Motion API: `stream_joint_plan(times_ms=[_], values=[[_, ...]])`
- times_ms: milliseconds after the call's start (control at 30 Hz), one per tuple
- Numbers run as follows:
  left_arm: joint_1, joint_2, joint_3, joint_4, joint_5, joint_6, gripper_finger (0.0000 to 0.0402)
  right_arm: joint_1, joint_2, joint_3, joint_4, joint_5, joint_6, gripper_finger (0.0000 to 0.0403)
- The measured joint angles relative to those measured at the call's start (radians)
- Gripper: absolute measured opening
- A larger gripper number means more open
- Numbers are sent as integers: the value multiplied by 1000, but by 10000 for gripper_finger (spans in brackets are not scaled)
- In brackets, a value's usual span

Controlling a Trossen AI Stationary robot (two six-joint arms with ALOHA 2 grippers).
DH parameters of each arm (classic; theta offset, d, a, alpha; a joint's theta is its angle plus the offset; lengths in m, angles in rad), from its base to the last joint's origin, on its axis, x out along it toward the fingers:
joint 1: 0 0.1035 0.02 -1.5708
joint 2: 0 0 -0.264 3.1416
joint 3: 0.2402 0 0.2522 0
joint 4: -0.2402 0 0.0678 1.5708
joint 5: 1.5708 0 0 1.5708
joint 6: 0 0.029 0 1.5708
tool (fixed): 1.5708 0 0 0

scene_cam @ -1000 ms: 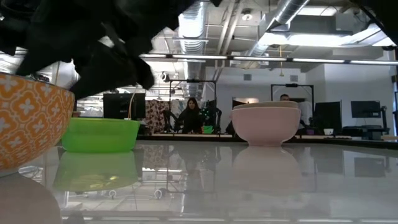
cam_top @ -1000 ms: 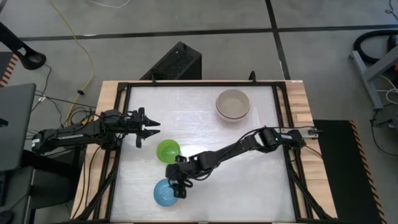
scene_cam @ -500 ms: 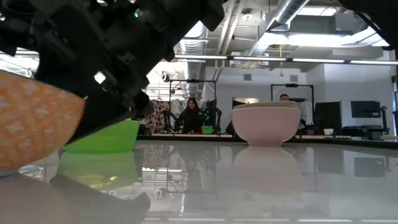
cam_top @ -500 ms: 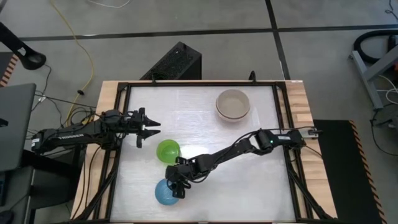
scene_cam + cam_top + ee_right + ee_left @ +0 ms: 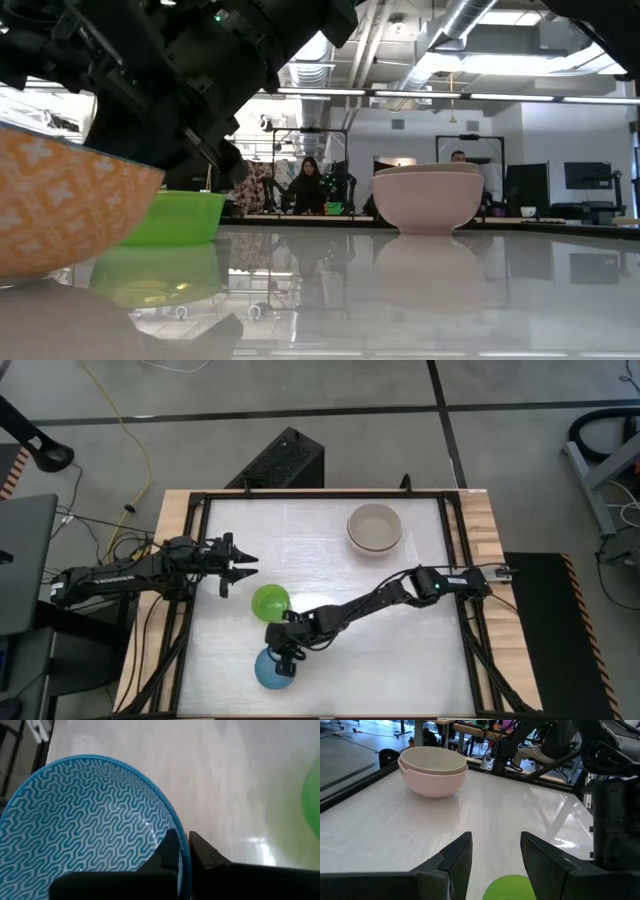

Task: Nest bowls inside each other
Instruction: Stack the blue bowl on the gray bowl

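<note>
A small bowl (image 5: 268, 670), blue zigzag inside (image 5: 85, 820) and orange-patterned outside (image 5: 60, 215), sits near the table's front edge. My right gripper (image 5: 285, 663) is shut on its rim. The bright green bowl (image 5: 270, 602) stands on its base just beyond it. A grey-beige bowl rests nested in the salmon-pink bowl (image 5: 375, 528) at the far right. My left gripper (image 5: 245, 568) hovers open at the table's left, holding nothing, its fingers (image 5: 460, 855) pointing level toward the pink bowl (image 5: 434, 770). My right gripper pinches the blue bowl's rim (image 5: 184, 851) on the side nearest the green bowl, one finger (image 5: 169, 852) inside the bowl and one (image 5: 202, 855) outside. The fingers slant down from the table's far right. The bowl looks slightly tilted; whether its base is off the table I cannot tell.
The table's black frame (image 5: 190, 560) runs round the white top. Bare table lies between the green bowl and the pink bowl. Beyond the far edge in the low view, people sit at desks (image 5: 308, 185).
My right gripper has sunk onto the blue bowl's rim and shut on it. The bowl has shifted a little and now sits tilted in the low view.
</note>
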Motion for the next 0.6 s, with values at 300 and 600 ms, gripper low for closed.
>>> stream_joint_plan(times_ms=[300,600], values=[[0,0,0,0,0,0,158,-24,-11,-3,48,-84,34,18],[0,0,0,-2,1,1,158,-33,-171,-3,-122,-71,-76,18]])
